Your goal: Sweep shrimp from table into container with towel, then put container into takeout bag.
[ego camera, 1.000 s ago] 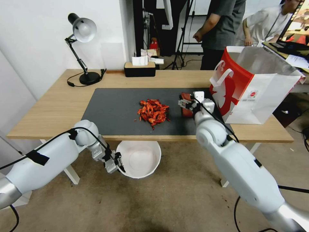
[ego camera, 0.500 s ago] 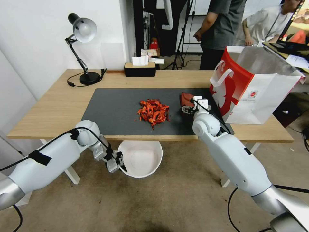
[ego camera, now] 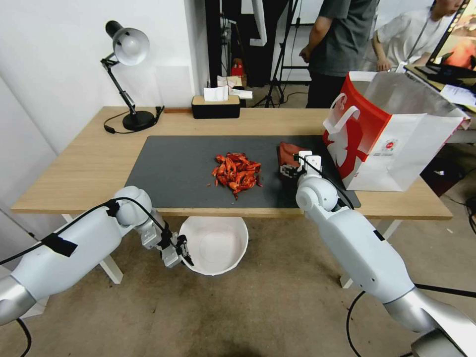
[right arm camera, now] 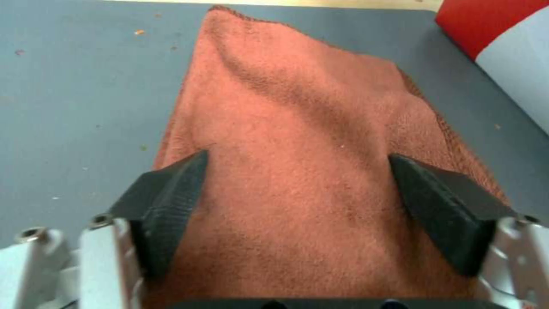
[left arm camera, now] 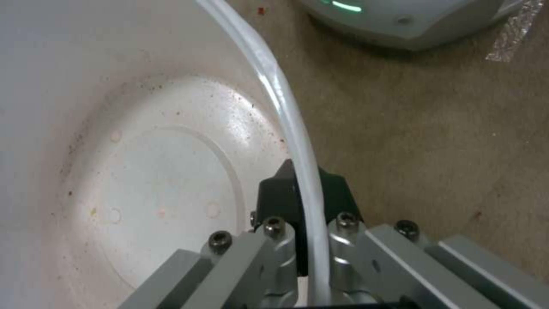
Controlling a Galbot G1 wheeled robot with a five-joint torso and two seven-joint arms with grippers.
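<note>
The left gripper (left arm camera: 300,189) pinched the container (ego camera: 214,245) rim below the table (ego camera: 74,163); the right gripper (right arm camera: 297,206), fingers spread, straddled the towel (right arm camera: 309,150).

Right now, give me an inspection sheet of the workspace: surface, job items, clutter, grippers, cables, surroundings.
Surface: table of light wood with a dark grey mat; small crumbs on the mat.
Job's things: shrimp heaped mid-mat; towel flat on the mat beside the takeout bag, which stands open; container held below the table's front edge, empty, stained inside.
Clutter: desk lamp and tissue box at the back.
Grippers: left gripper shut on the container rim; right gripper open, fingers either side of the towel.
Cables: lamp cord on the table; black cable along the left arm.
Surroundings: people standing behind the table, touching nothing.
</note>
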